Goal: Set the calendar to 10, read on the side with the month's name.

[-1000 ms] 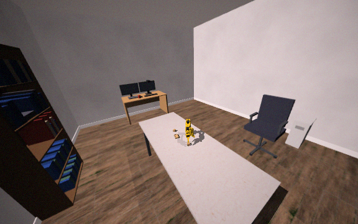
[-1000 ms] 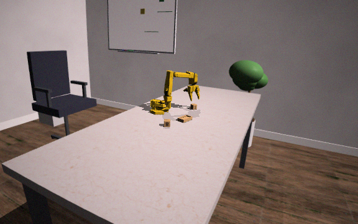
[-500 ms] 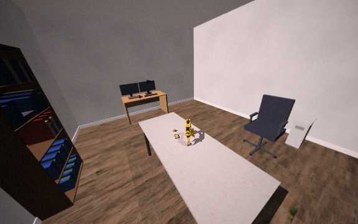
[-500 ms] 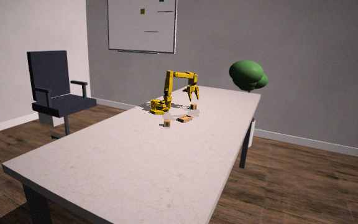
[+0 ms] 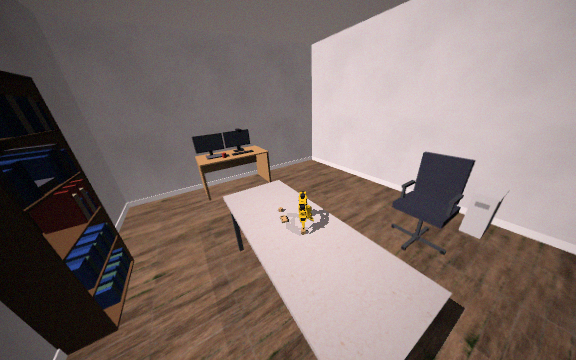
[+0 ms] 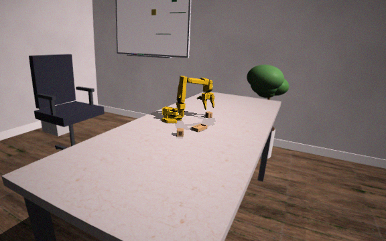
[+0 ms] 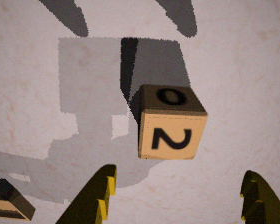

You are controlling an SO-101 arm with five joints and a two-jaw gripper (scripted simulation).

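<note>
Open and bare, our gripper [image 5: 303, 229] [image 6: 210, 106] [image 7: 178, 192] should pinch the hard little block [image 6: 208, 114] [image 7: 172, 135], mid-frame in the wrist view, by two flat sides.

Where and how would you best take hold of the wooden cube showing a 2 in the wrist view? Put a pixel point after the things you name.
I would come straight down on the wooden cube with black digits [image 7: 174, 135] [image 6: 208, 114] and close the fingers on two opposite upright sides, around mid-height. It sits flat on the table, away from the tray [image 6: 200, 128], and looks narrower than the gap between the fingers.
</note>
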